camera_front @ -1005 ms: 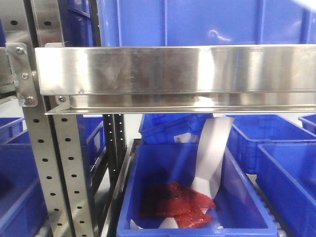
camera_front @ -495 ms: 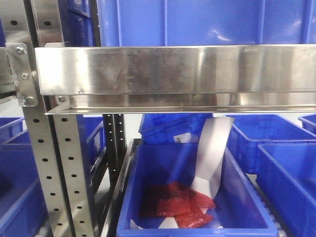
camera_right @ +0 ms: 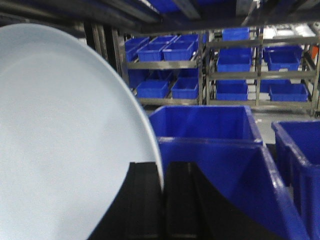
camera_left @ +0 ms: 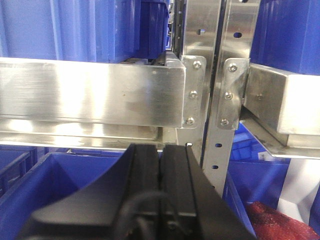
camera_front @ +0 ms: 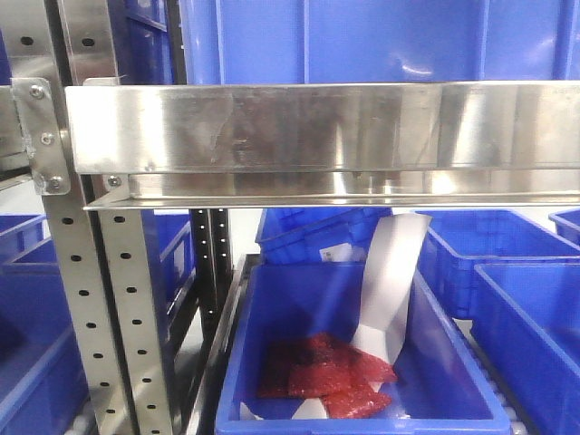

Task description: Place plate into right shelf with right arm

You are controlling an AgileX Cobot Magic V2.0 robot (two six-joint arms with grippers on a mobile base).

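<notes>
Right wrist-mounted view: nearest the lens, the right gripper (camera_right: 162, 200) is seen with its two black fingers pinching the rim of the plate (camera_right: 60, 140), which is held on edge and fills the left half of the frame. Just beyond the plate, a blue bin (camera_right: 220, 165) is seen, with a second blue bin (camera_right: 202, 122) behind it. Further beyond the plate, distant racks (camera_right: 240, 65) loaded with blue bins are visible across an open floor. Dark shelf structure is seen overhead, above the plate.

From the left wrist-mounted view, the left gripper (camera_left: 161, 165) is recorded with its fingers pressed together, nothing between them. It is held just short of the flat rail of the left shelf, and takes no part in the task.

In the front-facing view, neither arm nor plate is visible. A blue bin (camera_front: 362, 362) holding red packets (camera_front: 326, 367) and a white strip (camera_front: 390, 285) is noted below the rail.

The plate is judged not yet deposited. Risks are assessed as follows: the grip is taken on a thin glossy rim, so slippage is possible; the upright plate could strike the overhead structure or a bin wall during insertion; an early release could let it tip or roll.
</notes>
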